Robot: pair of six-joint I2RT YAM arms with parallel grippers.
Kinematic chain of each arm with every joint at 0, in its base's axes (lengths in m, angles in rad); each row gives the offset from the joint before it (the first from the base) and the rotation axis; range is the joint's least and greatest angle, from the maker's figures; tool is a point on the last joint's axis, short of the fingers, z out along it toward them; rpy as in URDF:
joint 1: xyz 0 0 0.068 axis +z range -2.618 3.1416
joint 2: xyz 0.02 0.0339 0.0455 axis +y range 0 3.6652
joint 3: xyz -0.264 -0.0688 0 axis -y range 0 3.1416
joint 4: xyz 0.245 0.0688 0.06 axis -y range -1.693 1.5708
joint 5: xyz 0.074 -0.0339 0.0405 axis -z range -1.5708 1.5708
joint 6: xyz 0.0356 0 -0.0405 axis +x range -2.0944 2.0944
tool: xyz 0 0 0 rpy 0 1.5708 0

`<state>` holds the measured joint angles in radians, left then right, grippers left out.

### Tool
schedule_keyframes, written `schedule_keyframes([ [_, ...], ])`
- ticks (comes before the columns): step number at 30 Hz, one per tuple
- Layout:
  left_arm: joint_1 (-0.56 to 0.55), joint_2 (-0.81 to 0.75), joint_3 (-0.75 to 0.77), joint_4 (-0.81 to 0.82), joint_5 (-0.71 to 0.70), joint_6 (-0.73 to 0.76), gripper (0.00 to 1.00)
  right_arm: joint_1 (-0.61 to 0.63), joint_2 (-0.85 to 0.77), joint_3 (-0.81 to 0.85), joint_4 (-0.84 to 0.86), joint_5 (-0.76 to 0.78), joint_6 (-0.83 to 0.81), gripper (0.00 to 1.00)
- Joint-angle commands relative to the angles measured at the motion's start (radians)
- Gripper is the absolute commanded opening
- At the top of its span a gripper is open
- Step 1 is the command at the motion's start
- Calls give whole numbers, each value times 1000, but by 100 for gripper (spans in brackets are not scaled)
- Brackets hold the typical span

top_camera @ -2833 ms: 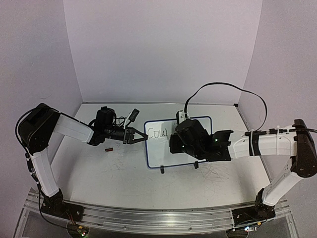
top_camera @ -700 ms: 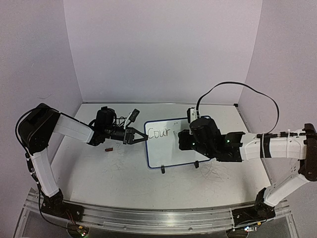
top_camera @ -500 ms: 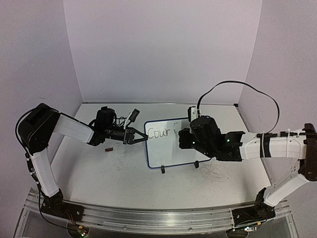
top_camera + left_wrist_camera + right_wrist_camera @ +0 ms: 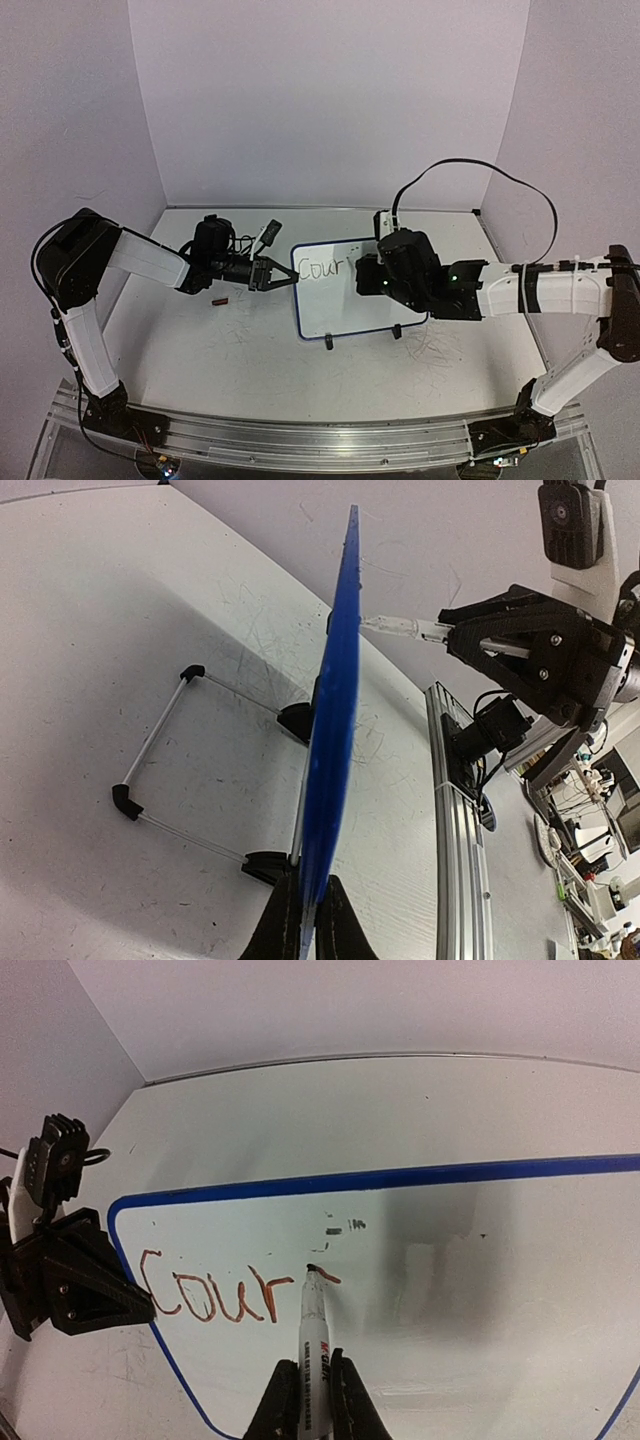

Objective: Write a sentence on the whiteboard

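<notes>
The whiteboard point(image 4: 335, 300), white with a dark-blue frame, stands tilted on the table's middle. It reads "Cour" point(image 4: 215, 1295) in red-brown marker, with a fresh short stroke beside the r. My right gripper point(image 4: 311, 1400) is shut on a white marker point(image 4: 312, 1360) whose tip touches the board just right of the r. It shows over the board's right half in the top view point(image 4: 375, 275). My left gripper point(image 4: 305, 930) is shut on the board's left edge point(image 4: 335, 700), seen edge-on. In the top view it point(image 4: 285, 277) sits at the board's left frame.
A small red marker cap point(image 4: 220, 300) lies on the table left of the board. The board's wire stand and black feet point(image 4: 128, 800) rest behind it. Old grey scribbles mark the tabletop point(image 4: 440, 350). A few small dark smudges point(image 4: 345, 1227) sit above the writing.
The word grew from "Cou" to "Cour". My right gripper moved right along the board, then slightly back left and up, starting a new stroke. The left gripper stayed put.
</notes>
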<state>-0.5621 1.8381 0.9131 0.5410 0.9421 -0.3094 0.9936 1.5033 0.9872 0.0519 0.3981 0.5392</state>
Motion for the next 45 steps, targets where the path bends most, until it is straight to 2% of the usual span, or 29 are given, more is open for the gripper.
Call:
schedule_keyframes([
  [1,-4,-30,4,-29,37,0,0,-3,16,19,1,-21,1,0],
  [22,-4,-31,4,-33,38,1,0,19,-24,-57,-34,3,74,0],
  [35,-4,-40,1,-36,37,1,0,17,-44,-12,-35,99,52,0],
  [45,-4,-39,6,-38,37,3,0,11,-30,12,-16,89,27,0],
])
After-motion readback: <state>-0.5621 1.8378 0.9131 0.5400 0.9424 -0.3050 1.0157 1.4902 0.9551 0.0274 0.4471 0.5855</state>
